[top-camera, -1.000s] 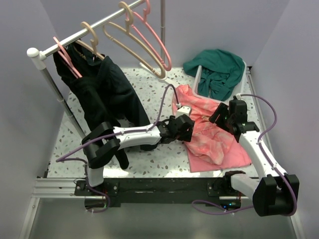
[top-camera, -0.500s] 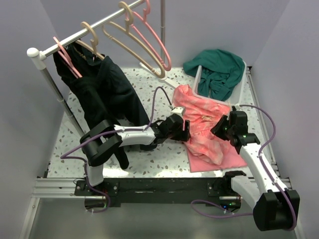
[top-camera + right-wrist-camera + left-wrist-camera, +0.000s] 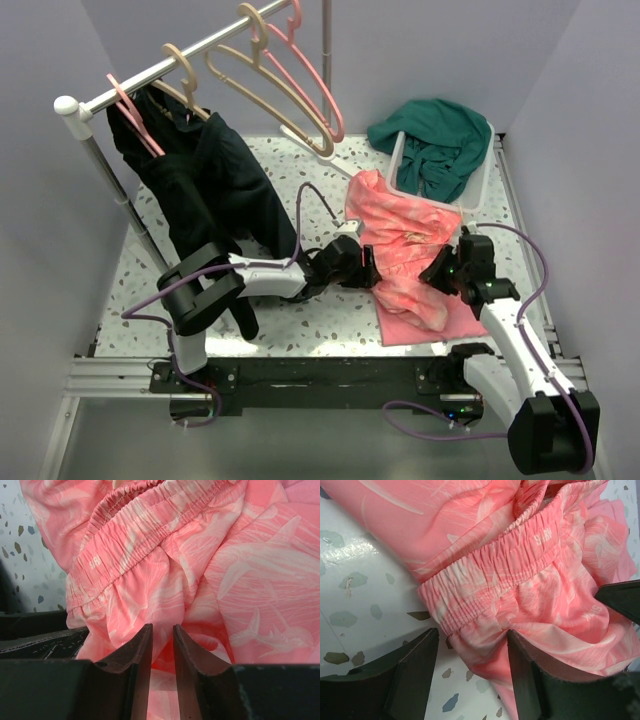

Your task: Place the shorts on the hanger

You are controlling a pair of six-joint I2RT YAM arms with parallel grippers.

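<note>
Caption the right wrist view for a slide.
Right gripper slightly open over the salmon-pink shorts just below their elastic waistband.

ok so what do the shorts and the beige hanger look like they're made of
The shorts: thin, light cloth, matte, fibre unclear; it folds and wrinkles softly, and the waistband is puckered like elastic. The beige hanger: probably moulded plastic, smooth with one even colour, though painted wood can't be ruled out from this far.

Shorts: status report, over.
Left gripper jaws open, straddling waistband of salmon-pink printed fabric shorts. Right gripper jaws slightly open over shorts. Shorts on speckled table; pale beige hanger empty on white rail.
</note>
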